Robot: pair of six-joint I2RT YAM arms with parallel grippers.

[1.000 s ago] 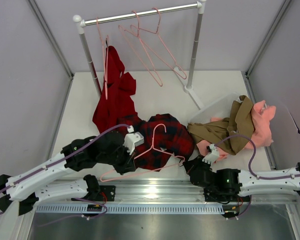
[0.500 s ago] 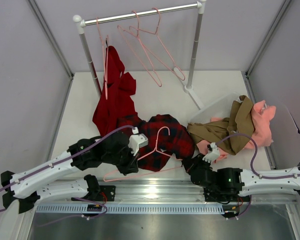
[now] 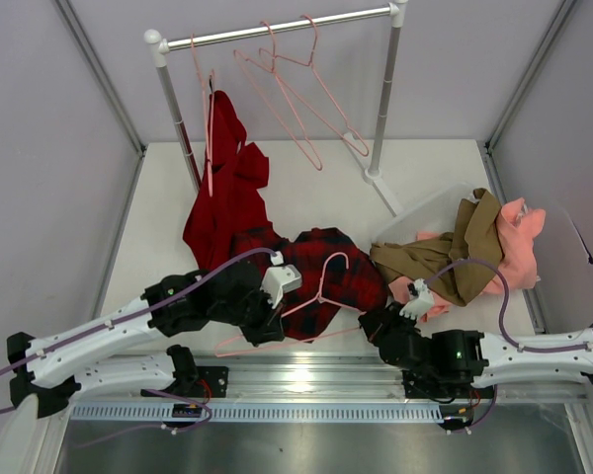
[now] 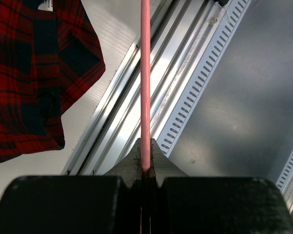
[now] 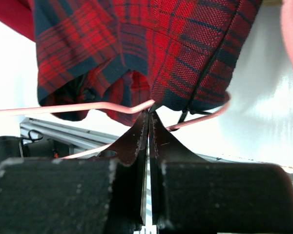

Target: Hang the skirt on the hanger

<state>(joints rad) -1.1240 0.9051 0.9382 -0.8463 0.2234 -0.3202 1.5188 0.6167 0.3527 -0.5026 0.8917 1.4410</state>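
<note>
A ribbed aluminium rail (image 3: pixel 306 380) runs along the near edge of a white table (image 3: pixel 306 188). Just beyond it, near the middle of that edge, lies the hanger (image 3: pixel 322 288), a thin, smooth, pale-pink triangle of wire with a curved hook pointing toward the far edge.

The left gripper (image 4: pixel 145 161), black and blocky, is clamped tight on the hanger's straight rod, which the left wrist view shows running out over the rail. The right gripper (image 5: pixel 149 116) has its dark, tapered fingers pressed together, with the tips pinching the skirt's hem, right against the hanger's wire at its right end.

The skirt (image 3: pixel 306 259) is a soft, rumpled heap of red and navy-black plaid weave. It lies on the table under the hanger's hook and upper frame, near the middle of the near edge.

Behind it on the left, a plain red garment (image 3: pixel 222 197) drapes in folds up toward a rack post. By the right edge sits a crumpled pile of tan and pink clothes (image 3: pixel 474 247).

At the far edge stands a clothes rack (image 3: pixel 277 30) with a shiny metal bar on white posts. More thin pink hangers (image 3: pixel 296 99) hang from it at a slant.
</note>
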